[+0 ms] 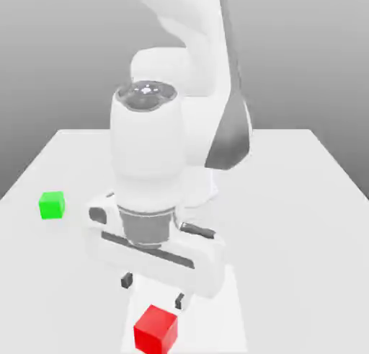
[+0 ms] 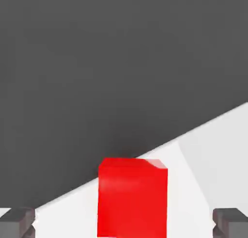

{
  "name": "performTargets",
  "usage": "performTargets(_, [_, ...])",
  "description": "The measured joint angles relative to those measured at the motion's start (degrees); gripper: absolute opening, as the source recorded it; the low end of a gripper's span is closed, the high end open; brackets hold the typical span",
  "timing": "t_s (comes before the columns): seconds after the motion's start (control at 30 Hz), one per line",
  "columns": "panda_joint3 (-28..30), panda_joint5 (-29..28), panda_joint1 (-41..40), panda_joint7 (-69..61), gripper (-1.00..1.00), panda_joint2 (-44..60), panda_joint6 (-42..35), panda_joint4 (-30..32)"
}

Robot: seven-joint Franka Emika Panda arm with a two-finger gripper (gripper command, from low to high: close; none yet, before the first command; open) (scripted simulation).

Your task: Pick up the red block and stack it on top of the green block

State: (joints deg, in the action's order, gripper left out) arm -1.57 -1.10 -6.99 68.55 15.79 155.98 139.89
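Exterior view, from its left to its right: the green block point(image 1: 52, 205) is sitting on the white table point(image 1: 303, 223) near that side's edge, well apart from everything else. Further along, the white arm point(image 1: 187, 78) is reaching down over the middle of the table, its wrist pointing downward, and the gripper point(image 1: 153, 290) is hanging with its two dark fingers point(image 1: 127, 280) spread wide, nothing between them. The red block point(image 1: 156, 329) is resting on the table just below the fingers, nearer the camera, and seems to be clear of them. To the right of the arm the table is stretching away bare and white.

The hand view is giving what the exterior view is not: the two fingertips point(image 2: 17, 221) are standing far apart at opposite sides of the picture, and the red block point(image 2: 132, 197) is lying between them, roughly centred in the gap and touching neither, though whether it lies level with them or beyond cannot be told. It is also showing the table's edge point(image 2: 193, 130) running at a slant just behind the red block, with dark ground past it. The exterior view, in turn, is showing the green block and how the arm is standing.
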Motion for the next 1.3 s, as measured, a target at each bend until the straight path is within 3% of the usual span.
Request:
performTargets(0.07, [0.2, -0.2, 0.1, 0.3, 0.00, 4.2, 3.4, -0.6])
performTargets(0.1, [0.3, -0.3, 0.2, 0.4, -1.00, 6.1, 5.0, -0.8])
performTargets(0.33, [0.3, -0.4, 0.2, 0.5, -1.00, 6.5, 5.4, -0.9])
performTargets(0.5, [0.2, 0.0, -0.3, 0.6, -1.00, -2.1, -1.8, 0.6])
performTargets(0.7, [10.4, -4.3, -5.4, 14.5, -1.00, -8.9, -3.0, 5.8])
performTargets(1.0, [19.9, -11.5, -23.0, 37.5, -1.00, -18.5, -3.6, 14.0])
performTargets(1.3, [27.7, -13.7, -37.4, 57.0, -1.00, -27.1, -3.6, 22.5])
